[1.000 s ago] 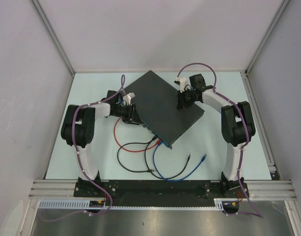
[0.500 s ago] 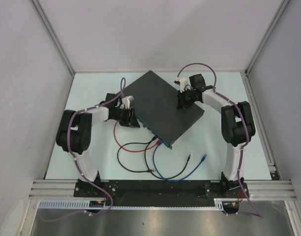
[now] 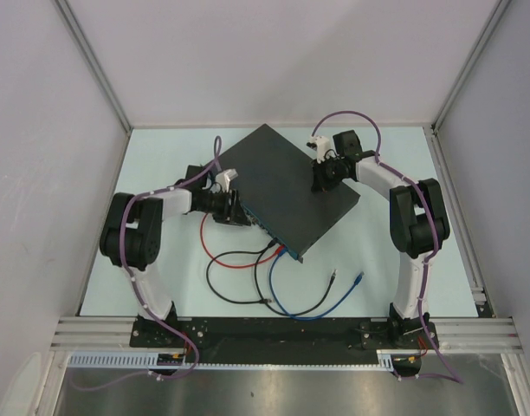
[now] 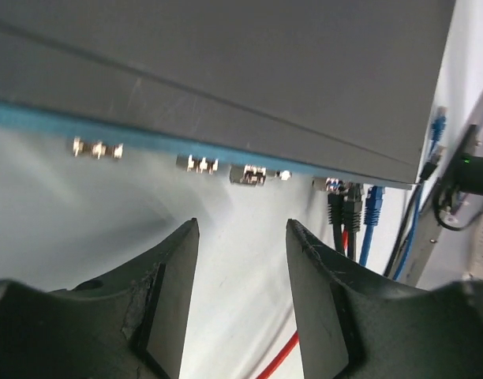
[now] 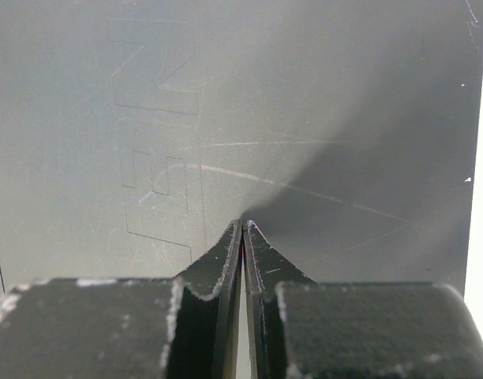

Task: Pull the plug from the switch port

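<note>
Step in hand: approach, no plug grasped yet. The switch sits mid-desk, turned like a diamond. Its teal port edge faces 7 o'clock.

The left gripper hangs just beside that edge, at the switch's 9 o'clock side. Its jaws are about half open with nothing between them. The right gripper rests on the switch lid toward 2 o'clock, jaws pinched together on nothing, tips touching the lid. It is likely bracing the box.

Two black plugs and a blue plug are seated in the edge, at 3 o'clock in the left wrist view and off the gripper's line. A red cable runs below them; its port can't be made out.

The next move probably means sliding along the edge toward 5 o'clock in the top view until a plug sits between the fingers. Then close on the plug body, not the cord, and pull straight off toward 7 o'clock. A latch tab may need pressing; none is visible.

Materials:
- **Lid:** flat, matte dark grey, hard, with fine scratches and a faint embossed outline.
- **Teal strip:** narrow and smooth, with small silvery sockets.
- **Cables:** thin, round and limp, looping on the pale desk.
- **Finger pads:** black, rubbery-looking, chipped at the edges.
</note>
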`<state>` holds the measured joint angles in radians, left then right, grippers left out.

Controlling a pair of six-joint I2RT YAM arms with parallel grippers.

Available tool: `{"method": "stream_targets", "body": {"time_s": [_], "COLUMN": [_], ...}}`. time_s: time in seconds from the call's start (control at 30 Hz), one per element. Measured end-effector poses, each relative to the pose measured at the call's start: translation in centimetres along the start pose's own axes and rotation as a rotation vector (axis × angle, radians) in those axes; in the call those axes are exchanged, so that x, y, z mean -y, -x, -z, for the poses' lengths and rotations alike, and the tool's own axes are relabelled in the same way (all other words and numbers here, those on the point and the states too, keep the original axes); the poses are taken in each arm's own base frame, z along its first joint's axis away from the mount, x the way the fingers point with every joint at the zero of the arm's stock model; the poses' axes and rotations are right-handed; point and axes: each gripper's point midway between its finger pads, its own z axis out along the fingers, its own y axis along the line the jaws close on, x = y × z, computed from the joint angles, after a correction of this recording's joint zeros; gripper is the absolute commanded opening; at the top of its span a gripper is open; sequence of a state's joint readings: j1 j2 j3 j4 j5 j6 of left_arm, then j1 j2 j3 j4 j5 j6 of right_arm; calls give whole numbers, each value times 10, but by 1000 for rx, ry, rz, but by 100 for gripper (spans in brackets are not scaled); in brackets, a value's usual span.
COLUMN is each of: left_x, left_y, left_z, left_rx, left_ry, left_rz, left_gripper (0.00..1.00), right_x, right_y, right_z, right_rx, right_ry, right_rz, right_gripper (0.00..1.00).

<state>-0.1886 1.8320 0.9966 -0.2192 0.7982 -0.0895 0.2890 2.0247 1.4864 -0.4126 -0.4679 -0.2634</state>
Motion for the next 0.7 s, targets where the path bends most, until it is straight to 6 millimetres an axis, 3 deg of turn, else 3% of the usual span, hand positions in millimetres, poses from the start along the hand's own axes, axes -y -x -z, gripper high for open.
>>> {"method": "stream_targets", "body": {"time_s": [0.23,0.47,0.7], "left_x": [3,1,-6], "left_y": [1,14,16], "left_z": [-13,-18,-18], "left_rx": [-26,-10,-4], "left_ry": [-89,-104,-97], "left_rz": [71,91,136], "left_gripper": [52,50,42], "right_x": [0,0,-1], "right_y": [0,0,0], "right_z": [0,0,0], "right_rx": [-2,-5,-9], "right_ry": [-10,-20,-34], "right_rz": [4,12,26], "right_gripper": [9,9,9]}}
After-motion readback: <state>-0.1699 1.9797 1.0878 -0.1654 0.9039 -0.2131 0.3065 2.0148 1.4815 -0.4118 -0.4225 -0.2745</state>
